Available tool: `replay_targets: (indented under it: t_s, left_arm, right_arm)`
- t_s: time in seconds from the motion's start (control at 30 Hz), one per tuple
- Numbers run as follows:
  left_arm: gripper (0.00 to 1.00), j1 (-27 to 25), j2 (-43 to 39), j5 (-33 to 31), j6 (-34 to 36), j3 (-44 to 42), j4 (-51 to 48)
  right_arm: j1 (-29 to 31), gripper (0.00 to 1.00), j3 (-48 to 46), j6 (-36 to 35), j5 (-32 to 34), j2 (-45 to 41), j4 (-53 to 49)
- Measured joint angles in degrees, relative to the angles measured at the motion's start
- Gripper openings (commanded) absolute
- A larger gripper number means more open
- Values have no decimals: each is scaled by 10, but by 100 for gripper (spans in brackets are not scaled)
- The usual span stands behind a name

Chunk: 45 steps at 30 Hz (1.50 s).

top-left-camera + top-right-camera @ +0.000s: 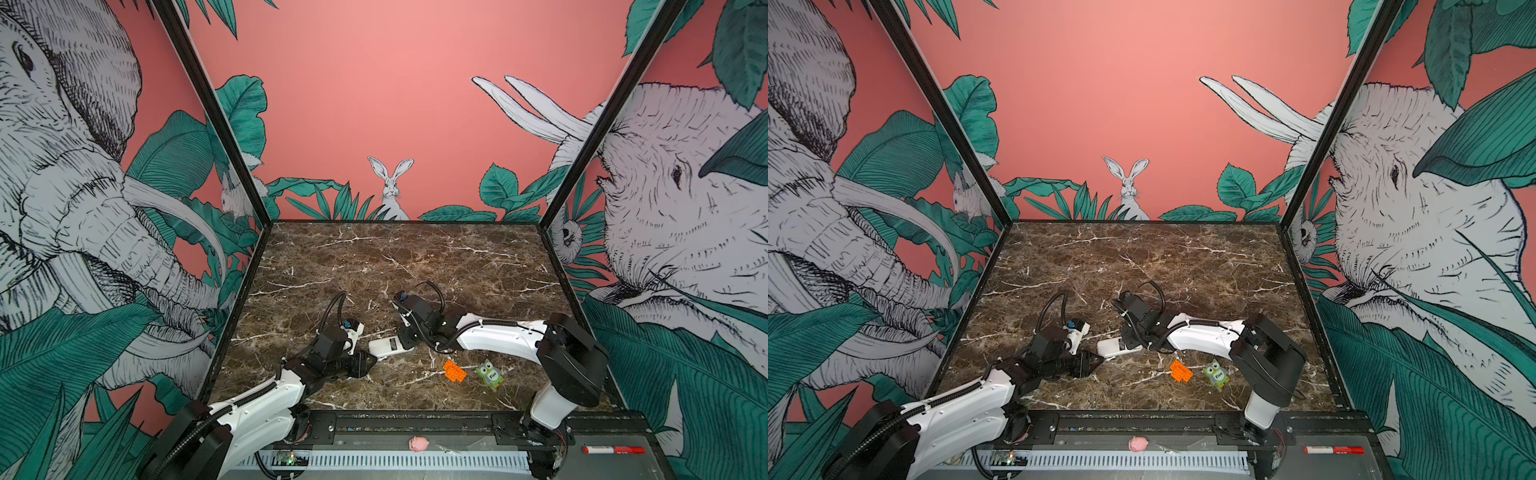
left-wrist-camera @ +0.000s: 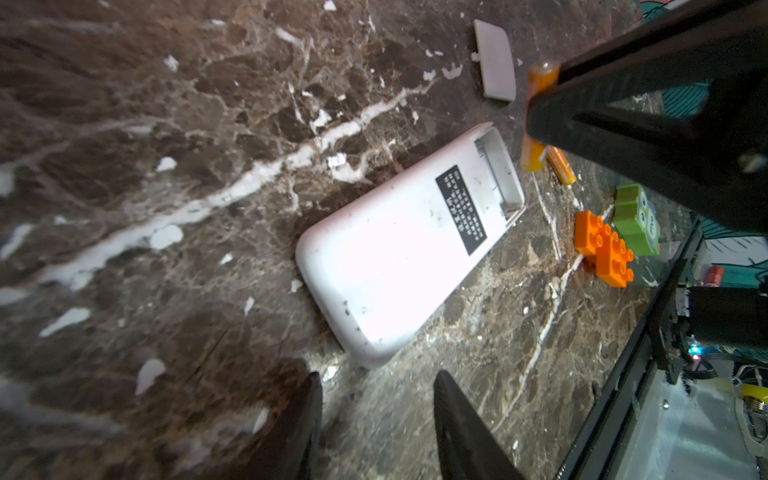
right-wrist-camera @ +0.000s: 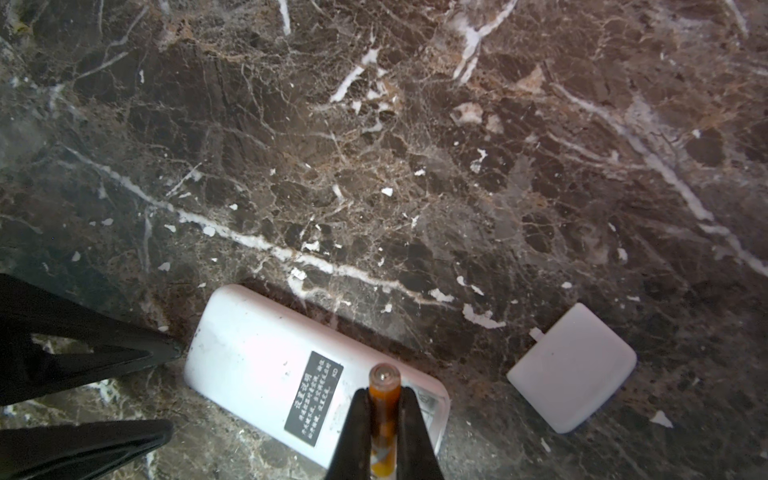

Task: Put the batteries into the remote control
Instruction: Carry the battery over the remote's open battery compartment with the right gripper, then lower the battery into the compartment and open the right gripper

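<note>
Right claw first: I've got its two black fingers pinched tight on a battery, orange body squeezed between them, pale tip poking out past the fingertips. From the right wrist camera that tip hangs over the label end of the remote control. Whether it's touching the casing, I can't tell.

Left claw now: jaws apart, nothing between them, low over the marble. The rounded end of the remote sits just ahead of the gap. On the right wrist camera one left fingertip is right at the remote's corner, touching or just short of it.

The remote itself lies flat on the table, white back up, black label showing, between the two claws in both top views. Its battery bay, at the far end from the left claw, is uncovered. The white cover lies loose on the marble, well apart from the remote.

The second battery lies on the table just beside the open end, partly hidden behind the right claw's fingers.

Further out toward the front edge: an orange toy brick and a green owl toy, side by side, clear of the remote. In both top views a small gap shows between them. On the front rail, a pink toy and a red marker.
</note>
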Motion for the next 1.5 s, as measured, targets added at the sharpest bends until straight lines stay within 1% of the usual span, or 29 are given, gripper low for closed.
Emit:
replay_targets:
  t_s: [0.43,1.5]
  left_arm:
    - [46,0,-3,0,0,0,-4]
    - [45,0,-35,0,0,-11,-14]
  right_arm:
    - [0,1,-11,15,1,9,6]
    - [0,7,-21,39,-7,18,16]
